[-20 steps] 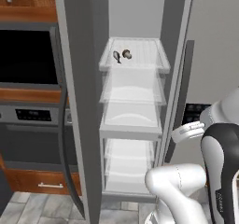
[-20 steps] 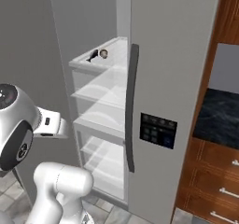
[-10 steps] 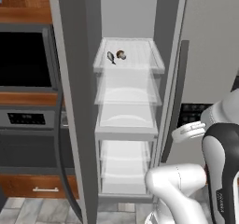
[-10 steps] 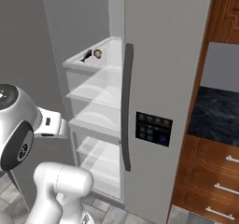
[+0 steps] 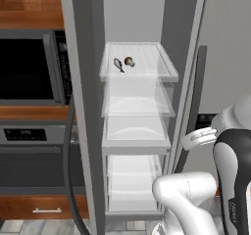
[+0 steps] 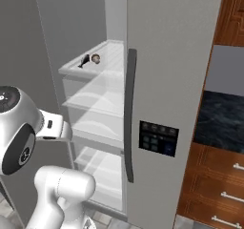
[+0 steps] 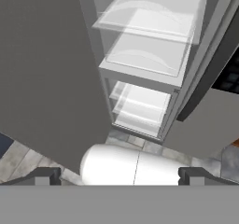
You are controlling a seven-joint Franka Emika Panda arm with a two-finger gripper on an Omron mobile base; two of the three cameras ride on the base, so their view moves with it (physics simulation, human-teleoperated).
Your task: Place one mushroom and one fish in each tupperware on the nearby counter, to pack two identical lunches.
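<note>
A tall grey refrigerator stands with its left door swung open, showing a stack of clear shelves inside. On the top shelf, toward its front left part, a dark grey fish lies just beside a brown-capped mushroom; the two are close together, and whether they touch cannot be told at this size. From the right base view the same pair sits near the front rim of that shelf, the fish to the left and the mushroom to its right. The shelves below carry nothing that can be made out. The fridge's right door is shut, with a dark vertical handle and a black control panel on its face. To the left of the fridge a black microwave sits in wooden cabinetry above an oven with a dark front. To the right of the fridge a strip of black marble-look bench shows above brown wooden drawers with steel bar handles. In the hand view the claw is low, well below the top shelf, its two dark fingertips spread wide apart with nothing between them, looking toward the lower shelves and the tiled floor at the foot of the fridge.
</note>
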